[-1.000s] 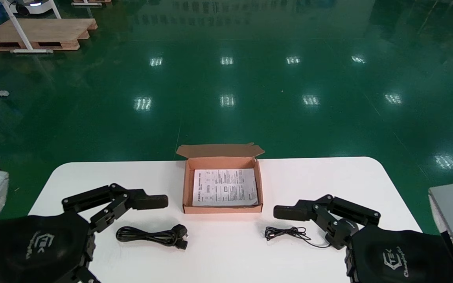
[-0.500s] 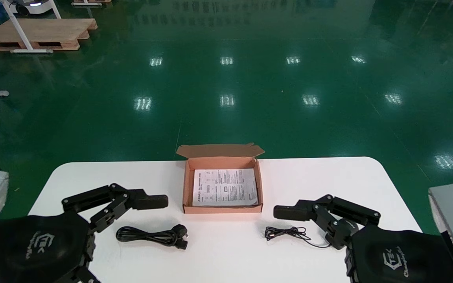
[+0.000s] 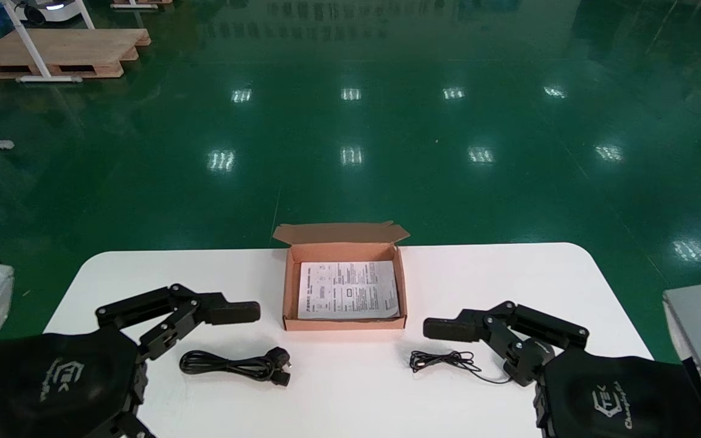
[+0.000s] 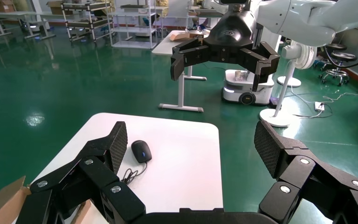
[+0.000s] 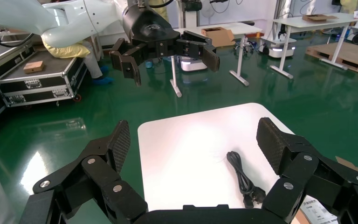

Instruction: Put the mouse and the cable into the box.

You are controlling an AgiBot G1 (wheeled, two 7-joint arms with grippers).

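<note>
Nearest, in the lower left corner of the head view, the left pincer (image 4: 192, 142) is held high over the white desk (image 3: 350, 401). Its fingers (image 4: 113, 145) are spread wide and hold nothing. In the lower right corner the right pincer (image 5: 193, 140) mirrors it, also spread wide and empty. Both point inward toward the middle of the desk.

Just in front of the left pincer, a little left of bottom centre, the black cable (image 3: 235, 366) lies coiled flat on the desk, its plug end turned toward the middle. It touches neither pincer. Right of bottom centre a thin cord (image 3: 442, 360) lies bunched in a small tangle and trails off under the right arm. The mouse (image 4: 141, 150) it belongs to is mostly hidden there in the head view. The left wrist view shows it plainly: a dark mouse lying flat on the desk, its cord gathered just beside it.

Farther back, in the centre of the head view, the cardboard box (image 3: 344, 325) sits on the desk between the two pincers. It is open, with its flap standing up at the back. A printed sheet (image 3: 348, 290) lies flat on its bottom, and neither the cable nor the mouse is in it.

Beyond the desk's far edge stretches a glossy green floor (image 3: 387, 134). In the upper left corner is a wooden pallet (image 3: 58, 52).
</note>
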